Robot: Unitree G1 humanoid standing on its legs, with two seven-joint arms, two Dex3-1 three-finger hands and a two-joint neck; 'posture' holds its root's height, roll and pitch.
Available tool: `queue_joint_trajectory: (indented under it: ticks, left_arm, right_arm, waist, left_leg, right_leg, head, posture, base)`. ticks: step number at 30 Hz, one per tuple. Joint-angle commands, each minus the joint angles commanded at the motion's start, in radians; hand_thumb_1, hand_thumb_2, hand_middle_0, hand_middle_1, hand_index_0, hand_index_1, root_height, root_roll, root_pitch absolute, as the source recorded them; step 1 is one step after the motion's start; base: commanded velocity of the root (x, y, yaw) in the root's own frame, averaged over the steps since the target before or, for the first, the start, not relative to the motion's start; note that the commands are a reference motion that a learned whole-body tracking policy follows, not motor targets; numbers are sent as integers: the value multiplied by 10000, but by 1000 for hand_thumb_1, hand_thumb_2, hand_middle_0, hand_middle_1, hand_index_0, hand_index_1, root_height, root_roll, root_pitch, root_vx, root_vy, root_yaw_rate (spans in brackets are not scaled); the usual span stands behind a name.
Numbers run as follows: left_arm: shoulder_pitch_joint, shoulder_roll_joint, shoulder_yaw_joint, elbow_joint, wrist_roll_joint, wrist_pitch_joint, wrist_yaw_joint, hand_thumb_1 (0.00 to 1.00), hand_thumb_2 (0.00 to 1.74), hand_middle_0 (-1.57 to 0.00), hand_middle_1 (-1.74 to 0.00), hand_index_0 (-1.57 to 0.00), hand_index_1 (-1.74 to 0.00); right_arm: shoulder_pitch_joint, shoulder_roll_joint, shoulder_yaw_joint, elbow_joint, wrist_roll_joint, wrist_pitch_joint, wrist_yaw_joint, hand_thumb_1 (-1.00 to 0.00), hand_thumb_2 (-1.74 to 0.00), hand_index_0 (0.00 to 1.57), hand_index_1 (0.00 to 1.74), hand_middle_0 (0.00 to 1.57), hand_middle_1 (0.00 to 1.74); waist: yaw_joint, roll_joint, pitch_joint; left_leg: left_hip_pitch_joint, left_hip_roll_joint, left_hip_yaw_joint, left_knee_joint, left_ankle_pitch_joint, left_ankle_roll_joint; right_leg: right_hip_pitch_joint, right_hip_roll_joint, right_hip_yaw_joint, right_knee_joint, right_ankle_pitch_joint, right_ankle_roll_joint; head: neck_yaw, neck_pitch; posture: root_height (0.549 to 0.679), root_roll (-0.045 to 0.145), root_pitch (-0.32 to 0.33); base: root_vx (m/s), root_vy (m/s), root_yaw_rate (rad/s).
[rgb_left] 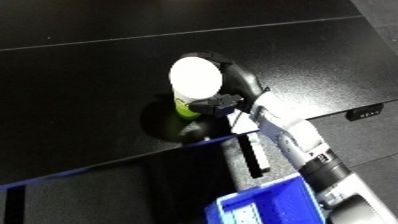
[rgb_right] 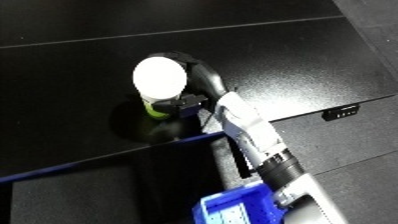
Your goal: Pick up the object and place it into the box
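A bottle with a white cap and a green lower body stands upright on the black table. My right hand reaches in from the lower right, its black fingers curled round the far side of the bottle and the thumb against its near side. The blue bin shows at the bottom edge, beside my right forearm. My left hand is in neither view.
The table's near edge runs diagonally across the lower half, with dark floor beneath it. A small black box is fixed at the table's edge on the right.
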Motion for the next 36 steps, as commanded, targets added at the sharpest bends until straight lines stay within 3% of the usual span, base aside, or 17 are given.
queue_joint_trajectory:
  ticks: [9,18,23,24,25,27,30,36]
  left_arm:
    - [68,-29,45,61,96,-72,-61,0,0,0,0,0,0]
    - [145,-78,276,-51,125,-143,4,0,0,0,0,0,0]
    - [207,-147,537,-87,9,-264,113,0,0,0,0,0,0]
    - [207,-147,537,-87,9,-264,113,0,0,0,0,0,0]
    - [274,-182,656,-70,-20,-337,96,0,0,0,0,0,0]
    - [306,-201,712,-54,-39,-373,84,0,0,0,0,0,0]
    - [436,-321,936,39,-138,-547,38,0,0,0,0,0,0]
    - [563,-584,1201,195,-323,-882,-17,0,0,0,0,0,0]
  right_arm:
    - [201,-161,-230,-303,134,-376,-269,-700,-1218,1099,1218,1099,1218]
    - [1083,-537,-1124,-2412,-186,-1073,-871,-700,-1218,1099,1218,1099,1218]
    - [2485,-684,-2203,-4710,-810,-1450,-1670,-700,-1218,1099,1218,1099,1218]
    - [2485,-684,-2203,-4710,-810,-1450,-1670,-700,-1218,1099,1218,1099,1218]
    - [3092,-711,-2633,-5476,-1023,-1629,-1986,-700,-1218,1099,1218,1099,1218]
    - [3387,-704,-2848,-5813,-1139,-1728,-2138,-700,-1218,1099,1218,1099,1218]
    - [4659,-562,-3726,-6914,-1645,-2270,-2800,-700,-1218,1099,1218,1099,1218]
    - [6435,-132,-4869,-7529,-1860,-3120,-3327,-700,-1218,1099,1218,1099,1218]
  waist:
    - [-96,-44,11]
    - [-527,-173,-37]
    - [-1043,-285,-81]
    - [-1043,-285,-81]
    - [-1232,-318,-90]
    - [-1329,-330,-92]
    - [-1747,-358,-95]
    - [-2360,-347,-19]
  left_leg:
    - [22,58,10,-58,12,-8]
    - [57,221,146,-215,20,-55]
    - [90,376,371,-346,17,-82]
    - [90,376,371,-346,17,-82]
    - [109,428,457,-393,13,-89]
    - [123,454,502,-419,11,-94]
    - [207,566,714,-543,-1,-121]
    - [413,703,1111,-701,-66,-154]
  right_leg:
    - [-12,44,51,-81,44,12]
    - [-87,208,241,-294,144,106]
    - [-186,420,448,-486,227,167]
    - [-186,420,448,-486,227,167]
    - [-220,499,528,-550,255,183]
    - [-234,533,567,-580,267,191]
    - [-276,648,736,-698,314,223]
    - [-302,788,982,-864,379,270]
  head:
    - [214,167]
    - [-72,386]
    - [-314,645]
    - [-314,645]
    - [-301,730]
    - [-299,766]
    - [-112,939]
    - [-15,968]
  posture:
    - [633,62,-73]
    - [635,59,-62]
    - [636,57,-49]
    - [636,57,-49]
    - [637,56,-44]
    - [637,56,-42]
    - [638,57,-33]
    - [640,60,-25]
  base:
    - [-21,-12,-34]
    - [-39,-10,-128]
    - [-49,0,-187]
    - [-51,4,-201]
    - [-51,12,-221]
    - [-49,14,-220]
    - [-39,29,-220]
    - [-42,57,-247]
